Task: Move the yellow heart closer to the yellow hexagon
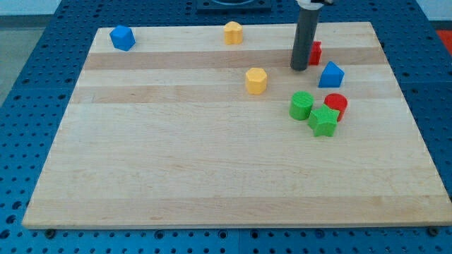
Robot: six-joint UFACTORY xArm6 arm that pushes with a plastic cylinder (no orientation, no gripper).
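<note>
Roughly mid-counter you find the yellow hexagonal block (256, 80); the yellow, seemingly heart-shaped block (233, 32) sits apart, near the pale wooden counter's (212, 176) top edge. My tip (299, 68), a jawless rod end effector holding nothing, stands to the view's right beside a red block (316, 52), probably not yet behind the heart.

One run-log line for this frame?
tip beside red block | yellow heart top edge, untouched | yellow hexagon apart, centre-right

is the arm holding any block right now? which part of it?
Nothing is held. The arm ends in a bare rod; my tip rests on the board just left of the red block, which it partly hides. Contact cannot be told. Both yellow blocks lie apart from it.
</note>
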